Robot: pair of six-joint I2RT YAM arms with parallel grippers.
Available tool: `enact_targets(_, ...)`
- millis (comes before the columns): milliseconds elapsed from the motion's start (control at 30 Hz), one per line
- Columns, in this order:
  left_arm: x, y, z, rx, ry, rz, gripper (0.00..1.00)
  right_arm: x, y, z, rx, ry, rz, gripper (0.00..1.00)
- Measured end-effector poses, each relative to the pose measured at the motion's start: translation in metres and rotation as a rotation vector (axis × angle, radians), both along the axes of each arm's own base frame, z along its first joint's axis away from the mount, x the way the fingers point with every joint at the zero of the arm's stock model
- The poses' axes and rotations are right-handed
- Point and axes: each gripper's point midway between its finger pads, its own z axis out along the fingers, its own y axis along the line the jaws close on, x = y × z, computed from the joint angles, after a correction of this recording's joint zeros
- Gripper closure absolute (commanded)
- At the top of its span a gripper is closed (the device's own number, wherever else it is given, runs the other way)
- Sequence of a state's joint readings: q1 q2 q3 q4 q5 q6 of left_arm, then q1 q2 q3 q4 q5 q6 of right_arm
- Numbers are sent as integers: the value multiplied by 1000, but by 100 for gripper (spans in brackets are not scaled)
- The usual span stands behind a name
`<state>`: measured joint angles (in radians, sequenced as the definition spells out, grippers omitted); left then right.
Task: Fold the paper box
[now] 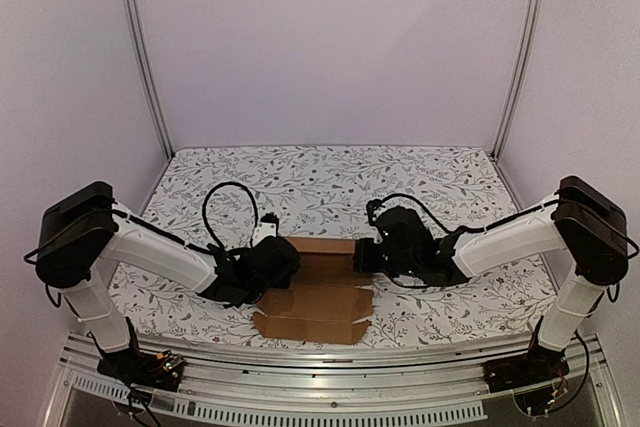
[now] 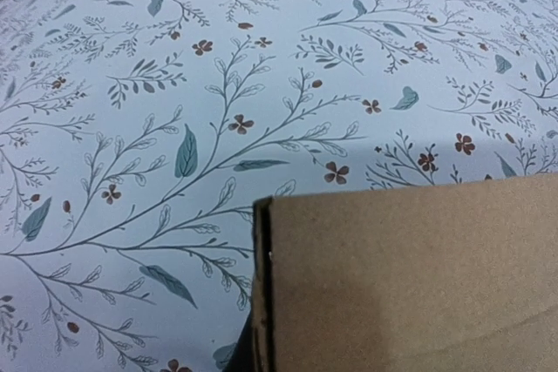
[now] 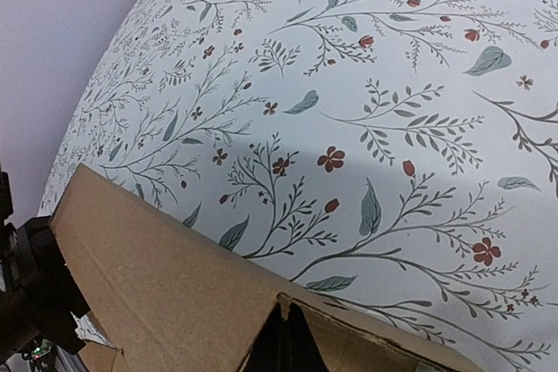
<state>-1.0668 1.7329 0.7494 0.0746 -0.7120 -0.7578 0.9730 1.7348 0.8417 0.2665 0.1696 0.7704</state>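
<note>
- Left gripper (image 1: 279, 255): closed tight, and as far as I can see pinching the left end of the paper box's (image 1: 318, 305) rear flap.
- Right gripper (image 1: 362, 255): also closed, on that flap's right end. A dark fingertip (image 3: 284, 342) shows at the cardboard edge.
- The box spans between both grippers. The rest of it lies flat on the floral cloth (image 1: 330, 177), on the grippers' near side.

Plain pale walls (image 1: 330, 37) — floral tablecloth (image 1: 330, 172), aluminium corner posts (image 1: 140, 47)
</note>
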Motion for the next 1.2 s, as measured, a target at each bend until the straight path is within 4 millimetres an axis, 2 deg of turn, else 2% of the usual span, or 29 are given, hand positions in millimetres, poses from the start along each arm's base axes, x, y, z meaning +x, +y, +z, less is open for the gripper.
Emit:
enact_targets(233, -3, -6, 1, -37, 28, -12, 100, -4, -1, -1, 101, 9, -26, 100)
enact_targets(467, -8, -14, 3, -82, 66, -37, 100, -10, -7, 20, 161, -9, -22, 100)
enact_targets(633, -6, -14, 6, -113, 94, -47, 100, -20, -21, 36, 177, -24, -17, 100)
enact_targets(733, -2, -12, 8, -135, 113, -50, 100, -26, -29, 48, 177, -40, -3, 100)
enact_targets(1000, 8, -10, 28, -228, 126, -55, 100, -48, -51, 100, 212, -130, 69, 100)
enact_targets(1200, 12, -2, 34, -301, 146, -50, 100, -66, -70, 124, 241, -197, 112, 100)
